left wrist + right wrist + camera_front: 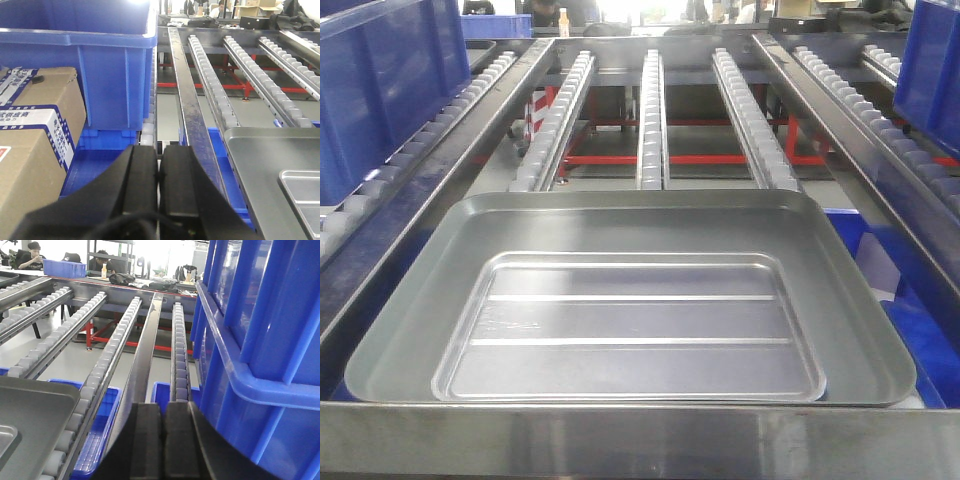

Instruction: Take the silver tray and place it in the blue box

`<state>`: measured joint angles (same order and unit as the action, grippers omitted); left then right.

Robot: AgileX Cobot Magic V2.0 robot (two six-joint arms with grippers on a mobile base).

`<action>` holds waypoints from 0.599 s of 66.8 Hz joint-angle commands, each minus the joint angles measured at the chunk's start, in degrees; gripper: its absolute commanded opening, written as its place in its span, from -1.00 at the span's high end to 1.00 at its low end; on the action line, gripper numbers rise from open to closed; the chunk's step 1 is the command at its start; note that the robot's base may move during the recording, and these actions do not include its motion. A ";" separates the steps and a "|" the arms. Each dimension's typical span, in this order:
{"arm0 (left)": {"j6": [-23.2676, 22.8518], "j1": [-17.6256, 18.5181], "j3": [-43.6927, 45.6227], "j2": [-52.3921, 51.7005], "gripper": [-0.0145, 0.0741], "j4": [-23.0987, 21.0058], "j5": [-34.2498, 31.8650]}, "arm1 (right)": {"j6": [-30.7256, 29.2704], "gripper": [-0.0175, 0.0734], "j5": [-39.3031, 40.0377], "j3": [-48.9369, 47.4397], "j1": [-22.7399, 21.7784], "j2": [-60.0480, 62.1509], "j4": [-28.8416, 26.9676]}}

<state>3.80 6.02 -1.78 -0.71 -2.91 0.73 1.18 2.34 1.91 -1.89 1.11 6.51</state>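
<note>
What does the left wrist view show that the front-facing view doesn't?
Only the left wrist view shows the cardboard boxes and the left gripper, shut on nothing. Only the front-facing view shows the whole silver tray, with its recessed bottom and two raised ridges. Both show the tray's rim, the roller rails and the blue crate on the left.

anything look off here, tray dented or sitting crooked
Nothing stands out. The silver tray lies flat and square to the roller rails, its rim and ridges undented, nothing spilled. The blue box shows past its right edge. The left gripper and right gripper are both shut and empty.
</note>
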 commanded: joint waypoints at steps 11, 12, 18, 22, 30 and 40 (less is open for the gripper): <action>-0.06 0.04 -0.98 -0.74 0.67 -0.05 -5.83 | 0.04 0.50 5.51 -1.35 -0.25 0.66 0.55; -0.06 0.04 -0.98 -0.74 0.67 -0.05 -6.14 | 0.04 0.50 5.51 -1.35 -0.25 0.66 0.55; -0.86 0.04 0.15 -0.74 0.67 -0.77 -6.87 | 0.94 0.50 5.52 -2.01 -0.25 0.66 -0.77; -0.89 0.04 3.56 -0.04 0.67 -1.22 -0.26 | 3.94 0.50 2.84 -4.52 -0.25 0.33 -3.30; -0.89 0.04 11.33 4.22 0.67 -1.36 11.78 | 5.95 0.50 -11.33 -11.49 -0.25 -3.37 -5.17; -0.89 0.04 20.43 14.36 0.67 -1.36 24.74 | 5.95 0.50 -25.63 -18.04 -0.25 -12.69 -7.38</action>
<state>3.48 6.02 13.03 8.37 -3.64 22.25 6.77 -20.11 -11.59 -1.89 -6.61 0.65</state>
